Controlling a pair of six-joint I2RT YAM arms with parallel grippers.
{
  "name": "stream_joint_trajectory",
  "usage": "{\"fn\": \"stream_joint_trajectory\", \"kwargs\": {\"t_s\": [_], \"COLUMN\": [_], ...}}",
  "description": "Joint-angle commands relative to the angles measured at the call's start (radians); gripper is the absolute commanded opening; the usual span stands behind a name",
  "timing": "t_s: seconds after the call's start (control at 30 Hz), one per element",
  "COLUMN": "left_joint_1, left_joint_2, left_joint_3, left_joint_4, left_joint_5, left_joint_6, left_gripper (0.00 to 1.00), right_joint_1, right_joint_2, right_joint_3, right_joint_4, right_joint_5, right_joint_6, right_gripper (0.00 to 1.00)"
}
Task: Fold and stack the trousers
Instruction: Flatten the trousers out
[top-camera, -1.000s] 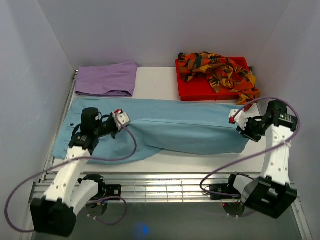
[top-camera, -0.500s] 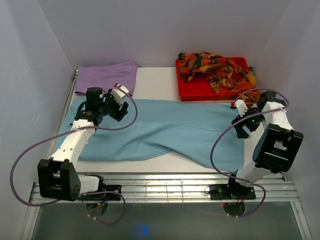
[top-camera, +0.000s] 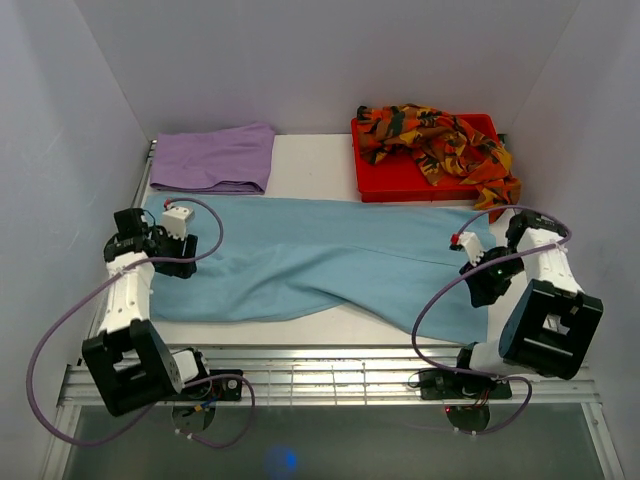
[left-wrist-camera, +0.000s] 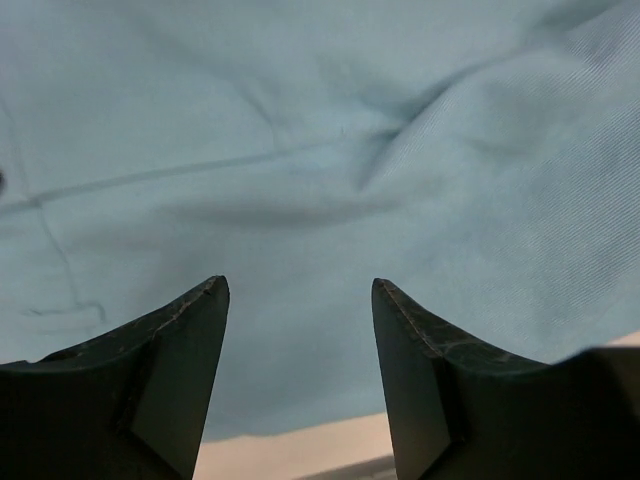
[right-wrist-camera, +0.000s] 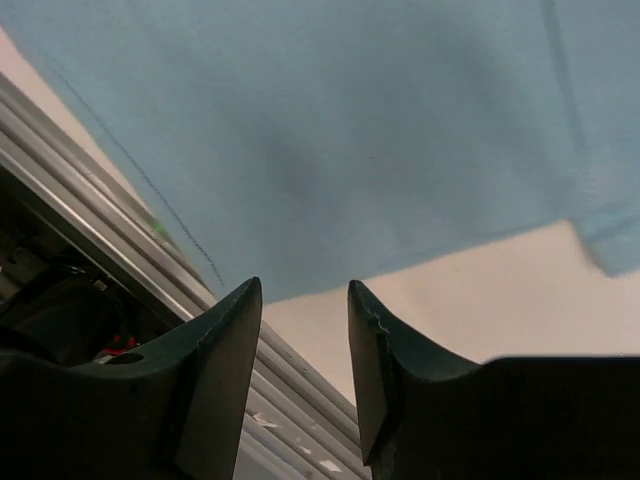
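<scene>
Both arms drawn back since a second ago, grips let go. Left hand (left-wrist-camera: 298, 290) now over the left end of the light blue trousers (top-camera: 320, 260), fingers spread, empty. Right hand (right-wrist-camera: 305, 288) over their near right edge, fingers parted, holding nothing. Trousers lie flat on the bench (top-camera: 310, 165), stretched between the two hands.

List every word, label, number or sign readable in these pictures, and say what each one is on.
None: no word, number or sign can be read in any view.
Light blue trousers: plain cloth, no label showing.
Lilac trousers: plain, no tag visible.
Patterned trousers: orange, red and black shapes only, no letters.
Red tray: no marking shows.
</scene>
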Motion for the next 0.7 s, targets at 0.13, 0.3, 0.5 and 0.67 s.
{"fn": "stream_joint_trajectory", "kwargs": {"t_s": [0.13, 0.3, 0.5, 0.67], "left_joint_1": [0.212, 0.315, 0.422, 0.47], "left_joint_2": [0.22, 0.334, 0.485, 0.53], "left_joint_3": [0.07, 0.05, 0.065, 0.11], "left_joint_4": [-0.23, -0.203, -0.107, -0.109], "left_joint_5": [0.063, -0.037, -0.14, -0.146], "left_joint_6": [0.156, 0.257, 0.334, 0.397], "left_gripper": [0.67, 0.67, 0.66, 0.65], "right_joint_1": [0.008, -0.011, -0.107, -0.128], "right_joint_2": [0.107, 0.156, 0.277, 0.277], "right_joint_3": [-0.183, -0.337, -0.178, -0.058], "right_joint_4": [0.086, 0.37, 0.413, 0.346], "right_joint_5": [0.138, 0.367, 0.435, 0.429], "right_joint_6": [-0.014, -0.061, -0.081, -0.122], "right_gripper": [0.45, 0.41, 0.36, 0.39]}}
